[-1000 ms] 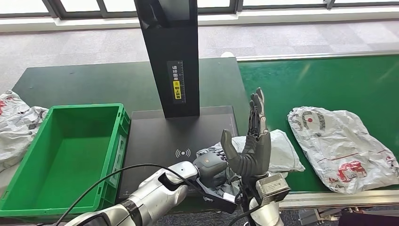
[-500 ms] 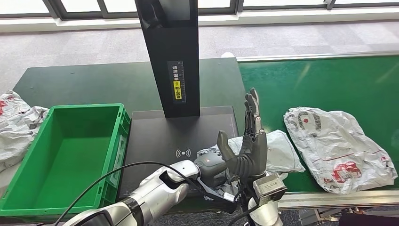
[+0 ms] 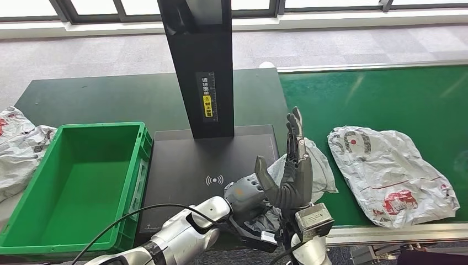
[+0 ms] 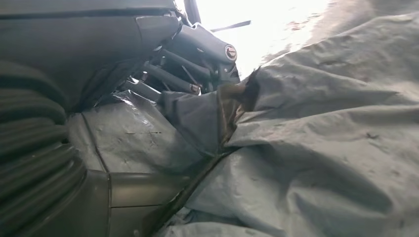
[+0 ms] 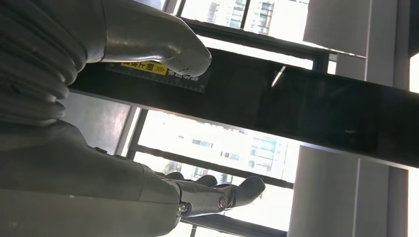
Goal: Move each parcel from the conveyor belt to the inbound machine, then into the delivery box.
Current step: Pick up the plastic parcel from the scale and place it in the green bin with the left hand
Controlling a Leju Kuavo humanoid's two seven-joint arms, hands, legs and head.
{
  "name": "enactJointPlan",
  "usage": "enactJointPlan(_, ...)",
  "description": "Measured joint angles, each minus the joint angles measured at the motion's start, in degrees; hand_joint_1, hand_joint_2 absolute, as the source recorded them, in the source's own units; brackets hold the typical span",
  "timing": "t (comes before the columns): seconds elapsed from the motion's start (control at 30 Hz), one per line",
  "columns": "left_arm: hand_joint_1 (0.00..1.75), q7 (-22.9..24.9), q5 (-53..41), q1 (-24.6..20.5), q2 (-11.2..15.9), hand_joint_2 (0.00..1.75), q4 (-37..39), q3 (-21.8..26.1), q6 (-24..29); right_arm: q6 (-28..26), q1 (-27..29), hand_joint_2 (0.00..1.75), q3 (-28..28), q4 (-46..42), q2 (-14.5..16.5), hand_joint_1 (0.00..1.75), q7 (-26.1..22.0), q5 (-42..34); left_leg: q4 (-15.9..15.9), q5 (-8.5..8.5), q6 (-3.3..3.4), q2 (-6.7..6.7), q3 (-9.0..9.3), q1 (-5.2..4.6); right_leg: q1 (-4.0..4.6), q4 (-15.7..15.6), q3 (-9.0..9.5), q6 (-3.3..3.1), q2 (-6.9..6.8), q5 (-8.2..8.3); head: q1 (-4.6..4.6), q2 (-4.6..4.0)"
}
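Grey parcel [image 3: 317,168] at belt [image 3: 386,99] edge beside scanner plate [image 3: 187,160]: soft, crumpled, I judge light, slippery. Left hand [image 3: 248,193] grips bunched corner. Right hand [image 3: 292,165] flat, fingers straight, empty, above parcel. I would hold bunched fold, not smooth film.

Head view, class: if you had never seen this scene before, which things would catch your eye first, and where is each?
Front and centre, the right hand stands upright, fingers spread, above a crumpled grey plastic parcel that the left hand grips at the edge of the black inbound machine's plate. Left of the plate sits a bright green plastic crate; right of the hands, a white crinkled bag parcel lies on the green conveyor belt.
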Motion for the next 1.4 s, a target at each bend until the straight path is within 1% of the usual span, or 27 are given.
enactJointPlan(0.33, 1.75, 0.5, -1.6, 1.9, 1.0, 1.75, -1.1, 2.1, 1.8, -1.2, 1.6, 1.75, 0.0, -0.5, -1.6, 0.00, 0.0, 0.2, 0.0, -0.27, 0.00, 0.03, 0.20, 0.02, 0.02, 0.0, 0.47, -0.04, 0.03, -0.19, 0.01, 0.00)
enactJointPlan(0.4, 1.75, 0.4, -2.3, 2.8, 1.1, 1.75, -1.8, 3.2, 5.0, -1.2, 2.1, 1.75, 0.0, -0.9, -1.6, 0.00, 0.0, 0.9, 0.0, -0.27, 0.00, 0.04, 0.22, 0.02, 0.02, 0.0, 0.46, -0.05, 0.04, -0.19, 0.01, 0.00)
enactJointPlan(0.5, 1.75, -0.9, -1.8, 5.9, 1.6, 1.75, -5.2, 7.0, 13.2, -1.2, 3.5, 1.75, 0.0, -2.1, -1.6, 0.00, 0.0, 2.3, 0.0, -0.24, -0.03, 0.06, 0.34, 0.02, 0.02, 0.0, 0.33, -0.07, 0.07, -0.19, 0.01, 0.00)
enactJointPlan(0.57, 1.75, -3.9, 1.9, 9.2, 2.3, 1.75, -10.2, 11.2, 17.7, -1.4, 4.8, 1.75, 0.0, -2.9, -1.6, 0.00, 0.0, 2.9, 0.0, -0.14, -0.09, 0.08, 0.39, 0.02, 0.02, 0.0, 0.09, -0.09, 0.10, -0.14, 0.01, 0.00)
enactJointPlan(0.6, 1.75, -6.5, 5.3, 11.1, 2.6, 1.75, -13.6, 13.8, 19.0, -1.6, 5.4, 1.75, 0.0, -3.2, -1.7, 0.00, 0.0, 3.0, 0.0, -0.08, -0.11, 0.08, 0.35, 0.02, 0.02, 0.1, -0.03, -0.09, 0.11, -0.12, 0.01, 0.00)
enactJointPlan(0.63, 1.75, -10.0, 10.1, 12.8, 2.9, 1.75, -17.4, 16.6, 19.8, -2.0, 5.9, 1.75, 0.0, -3.4, -1.7, 0.00, 0.0, 3.0, 0.0, -0.05, -0.10, 0.08, 0.26, 0.02, 0.02, 0.1, -0.12, -0.10, 0.11, -0.11, 0.01, 0.00)
enactJointPlan(0.73, 1.75, -23.1, 28.6, 16.8, 3.1, 1.75, -27.9, 25.3, 20.7, -4.3, 7.3, 1.75, 0.0, -4.1, -1.8, 0.00, 0.0, 2.6, 0.0, -0.06, -0.10, 0.09, 0.19, 0.02, 0.01, 0.1, -0.18, -0.10, 0.12, -0.12, 0.01, 0.00)
enactJointPlan(0.77, 1.75, -26.4, 34.4, 17.9, 3.2, 1.75, -30.6, 27.9, 20.7, -5.1, 7.8, 1.75, 0.0, -4.3, -1.8, 0.00, 0.0, 2.5, 0.0, -0.08, -0.10, 0.10, 0.19, 0.02, 0.01, 0.1, -0.19, -0.10, 0.12, -0.13, 0.01, 0.00)
enactJointPlan(0.8, 1.75, -28.7, 39.5, 19.0, 3.3, 1.75, -33.2, 30.2, 20.7, -5.9, 8.4, 1.75, 0.0, -4.6, -1.9, 0.00, 0.0, 2.4, 0.0, -0.10, -0.11, 0.11, 0.18, 0.02, 0.01, 0.1, -0.21, -0.10, 0.12, -0.15, 0.01, 0.00)
enactJointPlan(0.83, 1.75, -29.8, 43.5, 20.2, 3.4, 1.75, -35.9, 32.0, 20.7, -6.6, 9.0, 1.75, 0.0, -4.9, -2.0, 0.00, 0.0, 2.4, 0.0, -0.12, -0.10, 0.11, 0.15, 0.02, 0.02, 0.0, -0.23, -0.10, 0.12, -0.16, 0.01, 0.00)
enactJointPlan(0.9, 1.75, -30.5, 48.9, 22.5, 3.7, 1.75, -41.6, 34.8, 20.7, -7.6, 9.9, 1.75, 0.0, -5.4, -2.1, 0.00, 0.0, 2.5, 0.0, -0.13, -0.10, 0.09, 0.09, 0.02, 0.02, 0.0, -0.27, -0.10, 0.12, -0.18, 0.01, 0.00)
enactJointPlan(1.03, 1.75, -30.6, 52.0, 27.1, 4.0, 1.75, -53.2, 38.7, 20.7, -7.4, 10.9, 1.75, 0.0, -6.2, -2.2, 0.00, 0.0, 2.5, 0.0, -0.14, -0.10, 0.13, 0.05, 0.02, 0.01, 0.0, -0.33, -0.10, 0.12, -0.19, 0.01, 0.00)
enactJointPlan(1.2, 1.75, -30.6, 56.4, 32.1, 4.2, 1.75, -65.1, 40.5, 20.7, -7.7, 11.5, 1.75, 0.0, -6.6, -2.5, 0.00, 0.0, 1.3, 0.0, -0.17, -0.10, 0.12, 0.01, 0.02, 0.01, 0.0, -0.36, -0.09, 0.12, -0.20, 0.00, 0.00)
enactJointPlan(1.33, 1.75, -30.6, 58.4, 34.4, 4.3, 1.75, -72.0, 41.3, 20.7, -8.4, 11.5, 1.75, 0.0, -6.6, -2.8, 0.00, 0.0, 0.6, 0.0, -0.17, -0.10, 0.12, -0.01, 0.02, 0.01, 0.0, -0.35, -0.09, 0.11, -0.19, 0.01, 0.00)
enactJointPlan(1.4, 1.75, -30.6, 59.5, 35.2, 4.1, 1.75, -74.7, 42.5, 20.7, -8.6, 11.5, 1.75, 0.0, -6.6, -2.9, 0.00, 0.0, 0.3, 0.0, -0.17, -0.10, 0.12, -0.01, 0.02, 0.02, 0.0, -0.36, -0.09, 0.11, -0.19, 0.00, 0.00)
